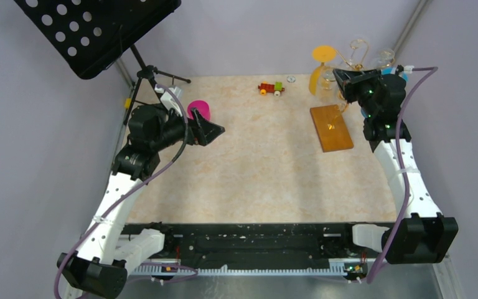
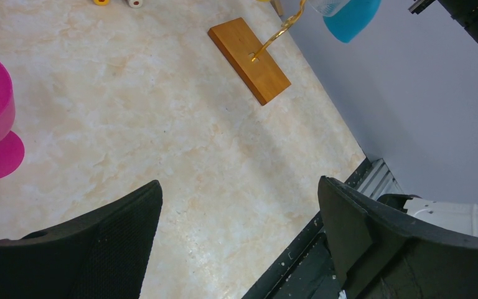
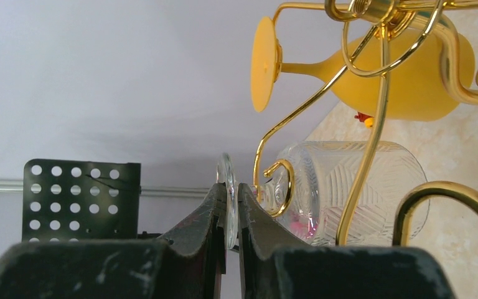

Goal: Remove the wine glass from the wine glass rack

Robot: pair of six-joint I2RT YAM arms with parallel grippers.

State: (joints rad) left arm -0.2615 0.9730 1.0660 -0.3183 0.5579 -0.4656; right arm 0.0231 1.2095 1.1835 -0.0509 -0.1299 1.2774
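Observation:
The wine glass rack is a gold wire stand (image 1: 359, 53) on an orange-brown wooden base (image 1: 331, 128) at the back right; its base also shows in the left wrist view (image 2: 249, 59). In the right wrist view a clear patterned wine glass (image 3: 342, 187) hangs on a curled gold arm (image 3: 280, 180). My right gripper (image 3: 228, 205) is shut on the glass's thin clear foot (image 3: 227, 174); the same gripper shows from above (image 1: 343, 80). A yellow wine glass (image 3: 411, 81) hangs beside it. My left gripper (image 1: 215, 131) is open and empty over the table's left side.
A pink glass (image 1: 199, 111) stands by my left arm. A toy train (image 1: 271, 88) lies at the back middle. A black perforated music stand (image 1: 93, 31) rises at the back left. A blue glass (image 2: 351, 15) hangs on the rack's far side.

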